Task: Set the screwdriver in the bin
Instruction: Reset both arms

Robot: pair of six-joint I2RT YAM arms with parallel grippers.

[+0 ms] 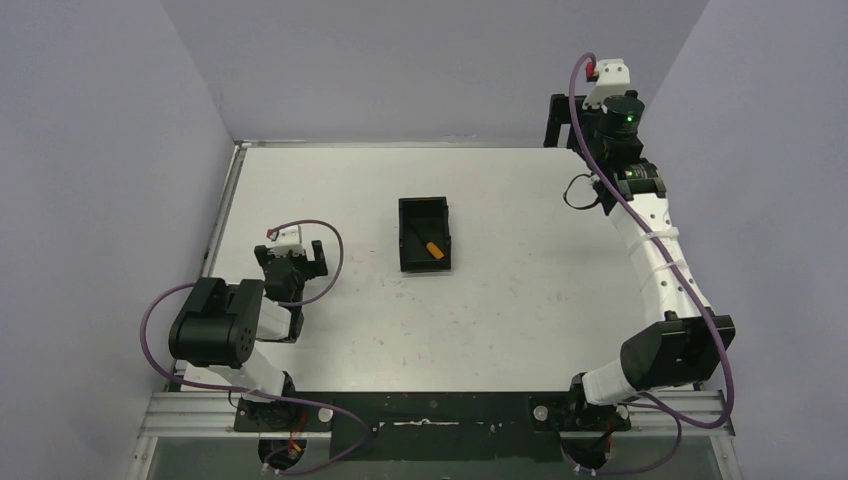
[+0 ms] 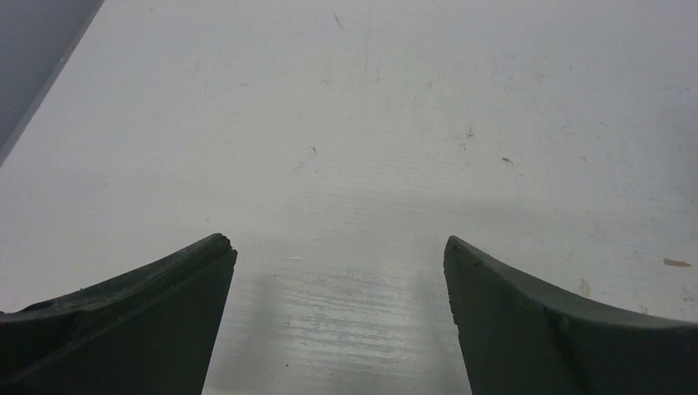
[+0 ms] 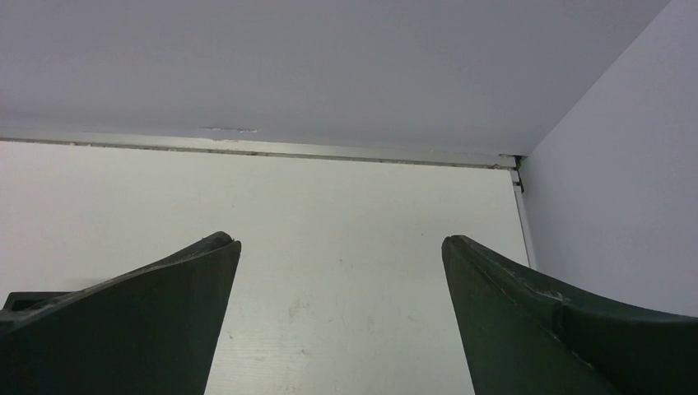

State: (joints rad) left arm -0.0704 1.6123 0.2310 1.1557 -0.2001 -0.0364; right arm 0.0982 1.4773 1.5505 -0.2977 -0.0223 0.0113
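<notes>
The black bin (image 1: 425, 209) stands on the white table, a little behind the middle. The screwdriver (image 1: 432, 249) lies inside it, its orange handle near the bin's front right corner and its thin shaft pointing back left. My left gripper (image 1: 290, 252) is open and empty, low over the table well to the left of the bin; in the left wrist view it (image 2: 340, 247) frames only bare table. My right gripper (image 1: 560, 120) is open and empty at the far right back corner, and in the right wrist view it (image 3: 340, 243) faces the back wall.
Grey walls close the table at the back, left and right. The back edge rail (image 3: 247, 146) and the right back corner (image 3: 517, 164) lie close ahead of my right gripper. The left wall's foot (image 2: 41, 74) shows by my left gripper.
</notes>
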